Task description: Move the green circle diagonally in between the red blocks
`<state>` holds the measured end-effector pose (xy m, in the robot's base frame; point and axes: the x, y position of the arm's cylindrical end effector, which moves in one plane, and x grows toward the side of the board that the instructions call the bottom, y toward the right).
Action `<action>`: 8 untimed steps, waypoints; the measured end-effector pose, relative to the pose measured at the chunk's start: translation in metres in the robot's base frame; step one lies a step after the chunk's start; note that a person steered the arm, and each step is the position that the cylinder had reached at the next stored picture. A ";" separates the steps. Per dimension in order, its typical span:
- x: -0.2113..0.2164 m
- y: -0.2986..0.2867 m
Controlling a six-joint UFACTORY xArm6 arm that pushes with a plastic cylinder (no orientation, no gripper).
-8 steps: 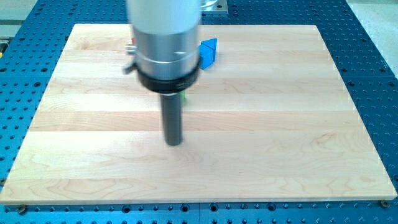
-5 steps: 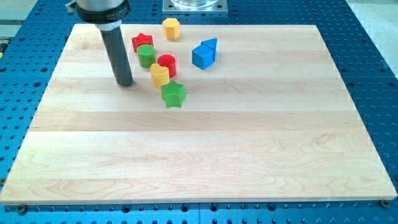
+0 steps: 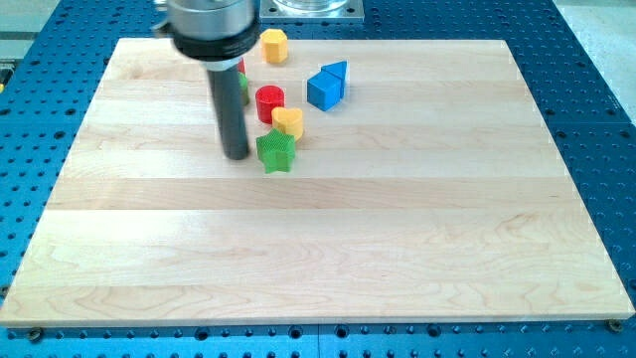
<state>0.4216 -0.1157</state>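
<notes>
My tip [image 3: 236,156] rests on the wooden board [image 3: 397,219], just left of the green star [image 3: 275,151]. The rod hides most of the green circle; only a green sliver [image 3: 243,88] shows at its right edge. A red sliver of the red star [image 3: 240,66] shows just above that. The red cylinder [image 3: 269,102] stands right of the rod. A yellow heart block [image 3: 288,121] sits at the red cylinder's lower right, above the green star.
A yellow hexagon block [image 3: 273,45] sits near the board's top edge. A blue cube with a blue triangle on its right [image 3: 328,86] lies right of the red cylinder. The blue perforated table [image 3: 596,60] surrounds the board.
My tip moved right and down, from left of the blocks to beside the green star. The yellow block below the green circle shifted right, to the red cylinder's lower right.
</notes>
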 end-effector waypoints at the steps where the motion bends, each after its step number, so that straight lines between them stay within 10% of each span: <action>1: 0.023 -0.027; 4: -0.091 -0.041; 8: -0.096 -0.002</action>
